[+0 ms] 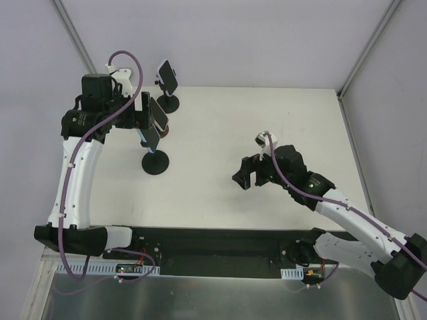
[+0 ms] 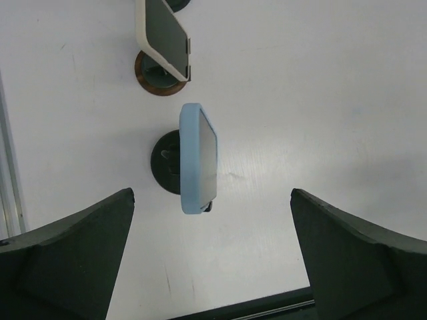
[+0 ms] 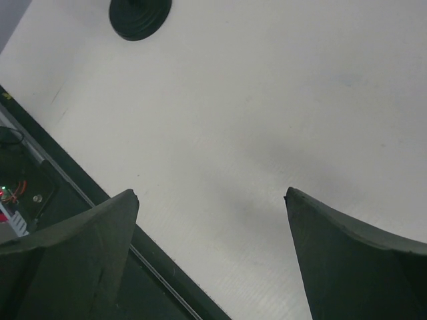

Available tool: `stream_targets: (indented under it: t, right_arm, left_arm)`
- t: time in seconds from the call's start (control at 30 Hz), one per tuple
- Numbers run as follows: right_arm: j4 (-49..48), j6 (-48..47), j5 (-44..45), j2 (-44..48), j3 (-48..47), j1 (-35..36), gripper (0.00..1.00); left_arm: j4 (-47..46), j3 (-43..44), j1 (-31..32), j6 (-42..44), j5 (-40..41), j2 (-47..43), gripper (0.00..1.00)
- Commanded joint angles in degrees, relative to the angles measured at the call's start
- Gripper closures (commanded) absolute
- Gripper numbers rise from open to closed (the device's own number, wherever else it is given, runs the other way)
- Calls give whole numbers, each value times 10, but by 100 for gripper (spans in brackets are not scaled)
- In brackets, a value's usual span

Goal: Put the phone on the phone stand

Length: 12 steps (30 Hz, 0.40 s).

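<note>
Top view: shows the blue phone (image 1: 151,137) propped tilted on the phone stand (image 1: 155,162), with the stand's round black base flat on the white bench (image 1: 267,120). Puts the left claw (image 1: 142,120) above that stand, spread wide, gripping nothing. Shows a white-cased phone (image 1: 159,115) on a brown-based stand (image 1: 165,130) just beyond the phone stand, and a third phone (image 1: 167,76) on another black stand (image 1: 167,103) farther beyond. Puts the right claw (image 1: 248,175) well to the right of the phone stand, well above the bench, parted and empty. Left wrist view: looks down on the blue phone, nearly edge-on, sitting over the phone stand's base. Shows the left claw's fingers (image 2: 73,260) wide apart on either side, clear of phone and stand. Catches the white-cased phone and brown base just past the phone stand. Right wrist view: shows the right claw's fingers (image 3: 67,267) wide apart over bare bench, nothing between them. Catches a black round base (image 3: 140,17) at the top edge; cannot tell which stand.
</note>
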State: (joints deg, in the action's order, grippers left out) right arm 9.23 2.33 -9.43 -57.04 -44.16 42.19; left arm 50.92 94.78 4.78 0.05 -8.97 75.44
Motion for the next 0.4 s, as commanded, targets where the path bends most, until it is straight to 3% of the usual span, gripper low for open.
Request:
stream_targets:
  t: [0.0, 0.13, 0.2, 0.23, 0.37]
  right_arm:
    - [96, 11, 132, 93, 6, -3, 4]
    - [178, 2, 208, 202, 26, -3, 0]
    - [221, -6, 229, 261, 29, -2, 0]
    - [229, -10, 242, 324, 32, -2, 0]
    - [256, -20, 289, 459, 22, -3, 0]
  left_arm:
    - [-48, 16, 3, -31, -71, -74, 1]
    - [-170, -56, 23, -51, -191, -151, 1]
    - [-276, -117, 55, -70, -241, -194, 1]
    - [-306, -136, 72, -71, -274, -204, 1]
    - [-421, -202, 196, -37, -311, -245, 1]
